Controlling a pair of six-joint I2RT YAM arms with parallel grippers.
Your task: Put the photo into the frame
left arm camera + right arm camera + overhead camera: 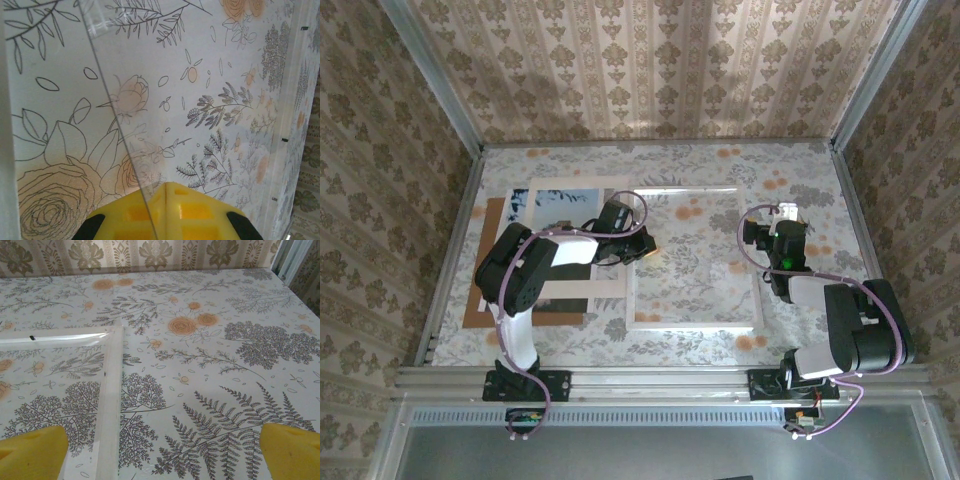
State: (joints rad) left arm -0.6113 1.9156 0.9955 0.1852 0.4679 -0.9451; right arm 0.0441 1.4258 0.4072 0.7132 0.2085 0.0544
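left gripper fingers together, clamped on frame pane's left edge | right gripper fingers wide apart, empty, near frame's far right corner | we see photo flat, left of frame, outside it

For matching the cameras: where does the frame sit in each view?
Top external: frame in the middle of the picture.
Left wrist: its pane's edge runs diagonally up from bottom centre; white rim at right.
Right wrist: its corner at left.
Shared landmark: floral tablecloth.
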